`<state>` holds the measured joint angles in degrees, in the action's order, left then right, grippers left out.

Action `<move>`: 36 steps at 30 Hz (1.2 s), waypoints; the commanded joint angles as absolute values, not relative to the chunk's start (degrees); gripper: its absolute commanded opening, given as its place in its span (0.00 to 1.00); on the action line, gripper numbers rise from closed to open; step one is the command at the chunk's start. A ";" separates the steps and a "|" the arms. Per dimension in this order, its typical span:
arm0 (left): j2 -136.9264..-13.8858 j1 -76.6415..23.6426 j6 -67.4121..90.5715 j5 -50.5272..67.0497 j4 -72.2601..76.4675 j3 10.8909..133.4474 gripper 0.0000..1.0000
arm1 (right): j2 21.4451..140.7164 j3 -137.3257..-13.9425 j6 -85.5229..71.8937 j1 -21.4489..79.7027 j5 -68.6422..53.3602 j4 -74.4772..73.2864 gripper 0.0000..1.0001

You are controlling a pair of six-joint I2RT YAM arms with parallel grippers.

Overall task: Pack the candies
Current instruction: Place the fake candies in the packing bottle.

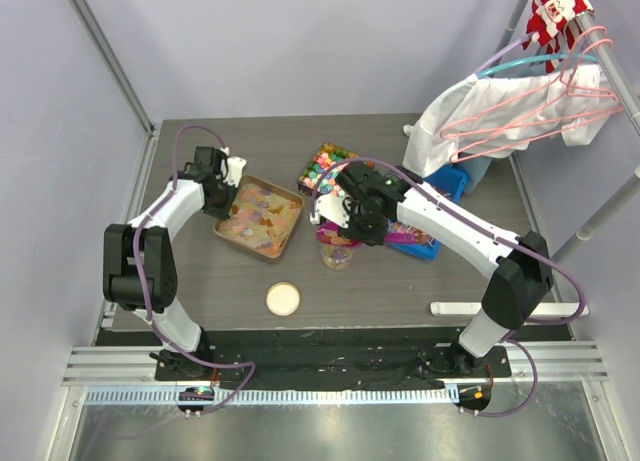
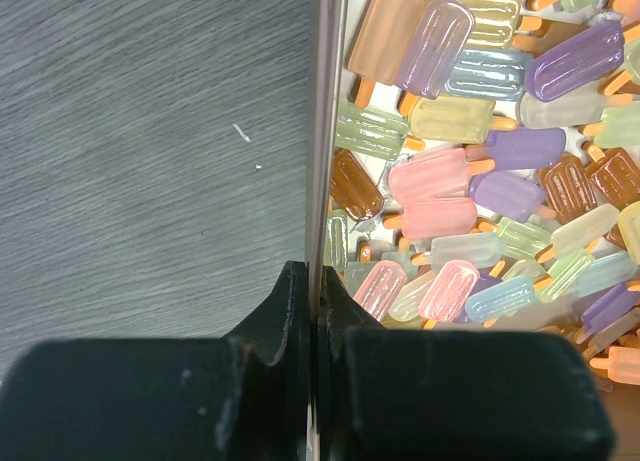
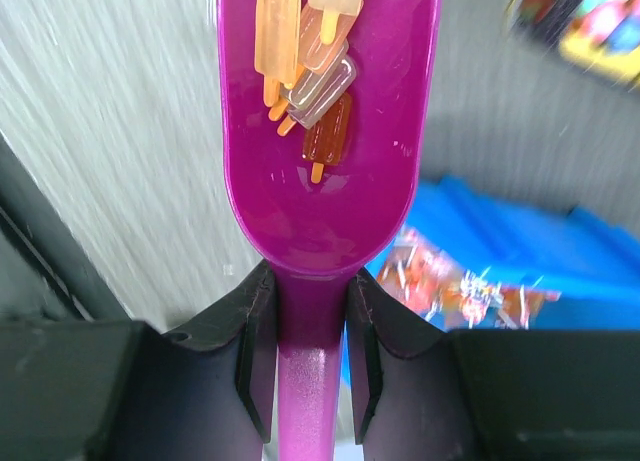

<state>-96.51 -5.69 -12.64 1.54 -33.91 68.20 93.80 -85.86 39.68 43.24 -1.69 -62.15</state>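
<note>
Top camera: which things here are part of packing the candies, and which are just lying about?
In the job: candies, tray, purple scoop, clear jar, cream disc (likely its lid).
Lying about: box of colourful pieces, blue bin, hanging clothes, white bar.

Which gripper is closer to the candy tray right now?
Left. The left gripper is shut on the rim of the tray; the right gripper, holding the purple scoop, is off to its right, apart from it.
</note>
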 commanded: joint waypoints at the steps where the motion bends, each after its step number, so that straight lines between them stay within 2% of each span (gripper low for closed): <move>1: -93.51 -5.27 -11.87 3.78 -31.03 70.58 0.00 | 90.88 -84.29 44.64 42.28 2.98 -66.35 0.01; 16: -93.43 -4.83 -11.86 4.39 -31.11 70.49 0.00 | 99.40 -93.42 48.08 42.36 17.40 -76.64 0.01; 36: -93.78 -4.75 -11.51 4.75 -31.11 70.66 0.00 | 102.13 -93.87 47.29 48.69 25.66 -79.72 0.01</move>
